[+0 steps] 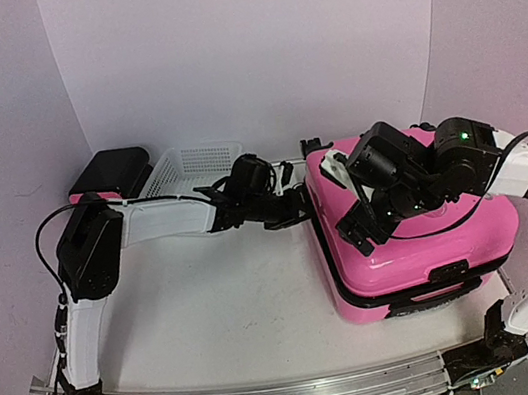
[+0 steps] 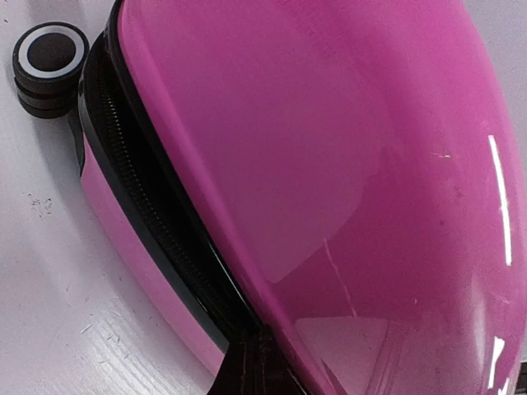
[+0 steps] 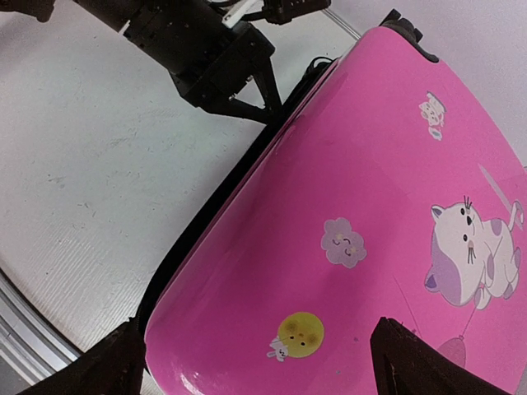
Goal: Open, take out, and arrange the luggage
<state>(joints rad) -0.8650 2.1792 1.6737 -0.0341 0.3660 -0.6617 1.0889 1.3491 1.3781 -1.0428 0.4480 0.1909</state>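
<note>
At the zipper band (image 2: 156, 222) of the luggage (image 1: 424, 244), with left pincer (image 3: 269, 109) pinched closed and right pincer (image 3: 257, 366) wide above: pull steadily along the band, never upward.

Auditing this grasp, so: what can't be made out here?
Whether the left hand pinches anything at the zipper band: black on black, too small, all views.
Suitcase contents: closed shell hides them.
Black box's front: partly behind the left arm, top view.

No text can be read; the luggage (image 3: 370, 164) bears only cartoon stickers (image 3: 473, 251).
</note>
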